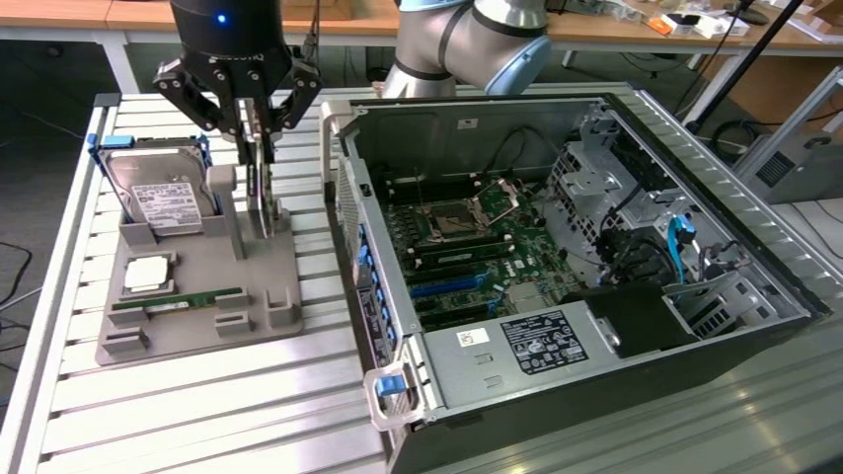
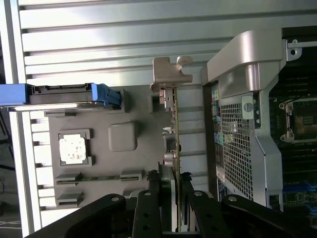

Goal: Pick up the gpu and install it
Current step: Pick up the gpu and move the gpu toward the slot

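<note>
The gpu hangs on edge above the grey holder, a thin green card seen edge-on. In the wrist view the gpu runs away from me, with its silver bracket at the far end. My gripper has come down from above over the card's top edge. One black finger sits on each face, pressed against the board and its black cooler. In the wrist view the gripper is shut on the card, which is lifted out of the holder.
The holder carries a silver hard drive, a processor chip and a slim memory stick. The open computer case lies at the exterior view's right, its motherboard and blue slots exposed. The case wall is close beside the card.
</note>
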{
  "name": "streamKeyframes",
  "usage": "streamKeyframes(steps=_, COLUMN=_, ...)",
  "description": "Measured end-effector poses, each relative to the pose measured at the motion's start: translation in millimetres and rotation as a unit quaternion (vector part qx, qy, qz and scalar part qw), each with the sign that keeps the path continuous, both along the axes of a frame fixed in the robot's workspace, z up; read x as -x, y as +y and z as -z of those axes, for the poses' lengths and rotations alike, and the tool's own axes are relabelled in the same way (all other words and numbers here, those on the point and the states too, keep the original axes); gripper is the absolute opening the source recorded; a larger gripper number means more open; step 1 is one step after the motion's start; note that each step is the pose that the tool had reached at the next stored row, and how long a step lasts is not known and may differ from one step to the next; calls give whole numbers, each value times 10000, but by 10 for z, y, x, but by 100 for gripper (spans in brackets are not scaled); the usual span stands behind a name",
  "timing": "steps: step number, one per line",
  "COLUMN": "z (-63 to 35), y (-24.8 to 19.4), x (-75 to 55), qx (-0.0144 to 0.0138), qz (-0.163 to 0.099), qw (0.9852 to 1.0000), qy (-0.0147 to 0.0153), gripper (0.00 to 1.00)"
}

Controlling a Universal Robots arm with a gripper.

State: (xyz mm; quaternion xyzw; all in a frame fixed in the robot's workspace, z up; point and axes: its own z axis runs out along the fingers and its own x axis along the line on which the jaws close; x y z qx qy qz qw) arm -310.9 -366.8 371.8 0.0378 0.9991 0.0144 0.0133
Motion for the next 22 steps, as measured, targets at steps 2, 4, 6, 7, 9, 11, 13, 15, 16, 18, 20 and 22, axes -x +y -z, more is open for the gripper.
streamKeyframes(steps=2, z=-3, y=0, x=0, qx=0, qz=0, qw=10000, qy=0, gripper=27)
streamKeyframes(steps=4, z=-6, y=0, x=0, qx=0, qz=0, qw=10000, qy=0, gripper=27)
streamKeyframes(steps=6, z=-9, y=0, x=0, qx=0, qz=0, qw=10000, qy=0, gripper=27)
streamKeyframes(steps=7, z=-11, y=0, x=0, qx=0, qz=0, qw=10000, qy=0, gripper=27)
streamKeyframes(steps=9, z=-16, y=0, x=0, qx=0, qz=0, qw=10000, qy=0, gripper=27)
streamKeyframes(steps=11, z=-23, y=0, x=0, qx=0, qz=0, qw=10000, qy=0, gripper=27)
streamKeyframes(steps=13, z=-28, y=0, x=0, qx=0, qz=0, qw=10000, qy=0, gripper=27)
streamKeyframes(steps=15, z=-32, y=0, x=0, qx=0, qz=0, qw=10000, qy=0, gripper=27)
streamKeyframes(steps=16, z=-34, y=0, x=0, qx=0, qz=0, qw=10000, qy=0, gripper=27)
streamKeyframes(steps=18, z=-37, y=0, x=0, qx=0, qz=0, qw=10000, qy=0, gripper=27)
streamKeyframes(steps=20, z=-40, y=0, x=0, qx=0, qz=0, qw=10000, qy=0, gripper=27)
streamKeyframes(steps=22, z=-44, y=0, x=0, qx=0, qz=0, qw=10000, qy=0, gripper=27)
